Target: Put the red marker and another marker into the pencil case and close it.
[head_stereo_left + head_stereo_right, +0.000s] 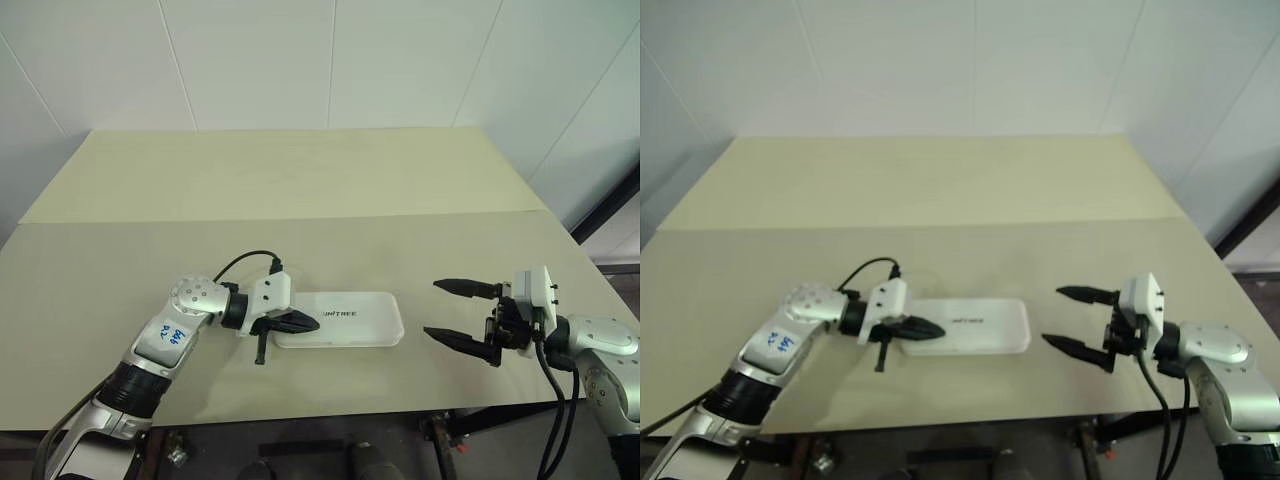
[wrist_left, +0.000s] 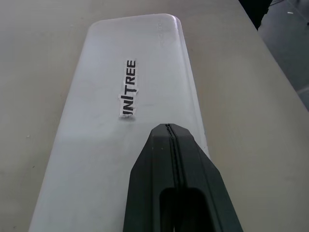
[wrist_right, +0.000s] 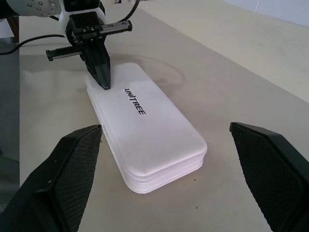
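Left: the left gripper (image 1: 300,322), two black fingers on a silver-and-white arm, has its jaws pressed together with no gap and nothing between them. The tip rests on, or just above, the lid at the near-left end of the case; contact cannot be confirmed.

Centre: the white, hard, rectangular pencil case with rounded corners (image 1: 345,320) lies flat on the pale beige wooden table (image 1: 300,190), long axis running left to right. A small dark printed logo (image 2: 128,88) sits on the lid. In the right wrist view the lid lies down on the base with only a thin seam along the side, so the case reads as closed, or very nearly so.

Right: the right gripper (image 1: 462,313), black fingers on a white wrist, stands apart from the case, off its right end, pointing toward it. Its jaws are spread wide and hold nothing.

Progress, as a judgement: the red marker and the light green marker are not on the table, and the case is opaque, so their being inside is likely but cannot be confirmed. With the lid down, the task appears at or near its end. What may remain is a final press by the left gripper to seat the lid fully, then withdrawal of both arms.
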Motion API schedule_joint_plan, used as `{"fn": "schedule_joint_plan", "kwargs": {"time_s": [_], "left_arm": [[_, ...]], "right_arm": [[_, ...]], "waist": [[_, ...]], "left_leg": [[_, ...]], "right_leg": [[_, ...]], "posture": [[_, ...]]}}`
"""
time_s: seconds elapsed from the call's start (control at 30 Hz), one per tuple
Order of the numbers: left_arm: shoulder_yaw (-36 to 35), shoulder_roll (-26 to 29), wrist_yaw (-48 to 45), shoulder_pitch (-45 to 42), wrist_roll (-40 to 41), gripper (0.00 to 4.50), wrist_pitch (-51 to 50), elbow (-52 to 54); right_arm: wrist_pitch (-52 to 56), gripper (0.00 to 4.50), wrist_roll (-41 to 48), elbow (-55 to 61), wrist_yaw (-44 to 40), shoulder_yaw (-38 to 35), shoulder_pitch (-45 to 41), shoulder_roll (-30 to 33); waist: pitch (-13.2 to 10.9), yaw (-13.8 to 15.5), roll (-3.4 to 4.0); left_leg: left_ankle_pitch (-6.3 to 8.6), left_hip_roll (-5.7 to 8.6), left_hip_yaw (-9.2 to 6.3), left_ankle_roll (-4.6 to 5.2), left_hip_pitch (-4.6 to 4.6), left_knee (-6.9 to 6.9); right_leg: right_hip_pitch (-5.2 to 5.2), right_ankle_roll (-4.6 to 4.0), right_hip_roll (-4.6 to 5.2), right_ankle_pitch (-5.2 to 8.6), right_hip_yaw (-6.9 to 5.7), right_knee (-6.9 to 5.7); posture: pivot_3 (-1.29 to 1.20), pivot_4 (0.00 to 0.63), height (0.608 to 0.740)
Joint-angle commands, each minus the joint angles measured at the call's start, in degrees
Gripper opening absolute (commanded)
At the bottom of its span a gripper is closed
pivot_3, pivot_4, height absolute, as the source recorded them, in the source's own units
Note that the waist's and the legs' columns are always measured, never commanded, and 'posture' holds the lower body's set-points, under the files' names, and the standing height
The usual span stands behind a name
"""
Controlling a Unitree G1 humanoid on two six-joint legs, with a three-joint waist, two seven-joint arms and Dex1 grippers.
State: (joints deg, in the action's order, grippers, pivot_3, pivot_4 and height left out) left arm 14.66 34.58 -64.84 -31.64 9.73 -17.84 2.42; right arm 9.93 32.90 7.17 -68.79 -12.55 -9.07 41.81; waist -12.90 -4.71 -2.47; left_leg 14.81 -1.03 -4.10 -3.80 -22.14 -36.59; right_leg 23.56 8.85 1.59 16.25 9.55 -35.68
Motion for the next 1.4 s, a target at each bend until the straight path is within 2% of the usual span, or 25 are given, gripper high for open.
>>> {"fn": "schedule_joint_plan", "kwargs": {"time_s": [0.03, 0.23, 0.37, 0.6, 0.7, 0.8, 0.93, 1.1, 1.4], "left_arm": [[1.7, 0.8, 0.0, -0.8, -1.6, 0.01, -2.7, 1.8], [2.0, -0.1, 0.7, -1.4, -1.3, 0.01, -4.5, 1.7], [-1.5, -1.1, 0.7, -1.0, 2.5, 0.01, -4.7, 1.9], [-11.5, 2.2, -2.8, 0.6, 10.8, 0.01, -3.5, 0.9], [-16.9, 4.3, -4.3, 2.5, 13.3, 0.63, -1.3, -0.9], [-21.6, 5.3, -4.0, 4.9, 15.3, 1.48, 0.3, -1.9], [-27.3, 5.0, -2.7, 7.0, 15.4, 2.89, 8.2, -5.0], [-30.2, 5.9, -1.3, 8.1, 16.0, 4.49, 9.5, -5.8], [-30.1, 5.9, -0.4, 8.1, 16.6, 4.49, 8.4, -6.0]], "right_arm": [[-1.1, 4.5, 1.3, 2.6, 1.2, -2.0, 0.8, -0.7], [-1.3, 4.5, 1.2, 2.9, 2.1, -1.4, 0.7, -1.5], [-2.0, 4.5, 0.6, 1.6, 1.4, -0.4, -0.5, -1.9], [-3.6, 4.5, -0.6, -2.3, -0.4, 1.0, -4.0, -1.8], [-4.4, 4.5, -1.1, -5.3, -1.2, 1.2, -6.9, -1.7], [-4.9, 4.5, -1.3, -7.7, -2.7, 1.5, -9.0, -1.3], [-5.6, 4.5, -1.5, -10.6, -3.7, 1.6, -12.1, -1.2], [-5.6, 4.5, -1.4, -13.4, -3.7, 1.0, -15.1, -0.9], [-5.1, 4.5, -1.5, -14.5, -6.0, 1.3, -16.1, 0.6]], "waist": [[0.0, 0.0, 0.0], [0.0, 0.0, 0.01], [0.0, 0.0, 0.01], [0.0, -0.1, 0.01], [0.0, -0.2, 0.01], [0.0, -0.2, 0.02], [0.0, -0.1, 0.02], [0.0, 0.0, 0.02], [0.0, -0.2, 0.02]], "left_leg": [[0.0, 0.0, 0.0, 0.0, 0.0, 0.0], [0.0, 0.0, 0.01, 0.0, 0.05, -0.02], [0.0, 0.0, 0.01, 0.0, 0.02, -0.07], [0.0, -0.01, 0.01, 0.0, 0.02, -0.06], [0.0, -0.01, 0.01, 0.0, 0.02, -0.07], [0.0, -0.03, 0.01, 0.0, 0.03, -0.04], [0.0, -0.03, 0.0, 0.0, -0.01, -0.02], [0.0, -0.02, 0.0, -0.01, -0.01, -0.02], [0.01, -0.03, 0.01, -0.01, -0.01, -0.01]], "right_leg": [[0.0, 0.0, 0.0, 0.0, 0.0, 0.0], [-0.07, 0.0, 0.0, 0.0, 0.01, 0.02], [-0.06, 0.0, 0.0, 0.0, 0.01, 0.02], [-0.04, -0.01, 0.0, 0.0, 0.01, 0.01], [-0.04, 0.0, 0.0, 0.0, 0.01, 0.02], [-0.03, -0.03, 0.0, 0.02, 0.0, 0.01], [0.01, -0.03, 0.01, 0.02, -0.02, 0.02], [0.0, -0.02, 0.05, 0.01, -0.03, 0.02], [0.01, -0.02, 0.04, 0.01, -0.04, 0.02]], "posture": [[0.0, 0.15, 0.74], [0.0, 0.15, 0.74], [0.0, 0.15, 0.74], [0.0, 0.15, 0.74], [0.0, 0.15, 0.74], [0.0, 0.15, 0.74], [0.0, 0.15, 0.74], [0.0, 0.15, 0.74], [0.0, 0.15, 0.74]]}}
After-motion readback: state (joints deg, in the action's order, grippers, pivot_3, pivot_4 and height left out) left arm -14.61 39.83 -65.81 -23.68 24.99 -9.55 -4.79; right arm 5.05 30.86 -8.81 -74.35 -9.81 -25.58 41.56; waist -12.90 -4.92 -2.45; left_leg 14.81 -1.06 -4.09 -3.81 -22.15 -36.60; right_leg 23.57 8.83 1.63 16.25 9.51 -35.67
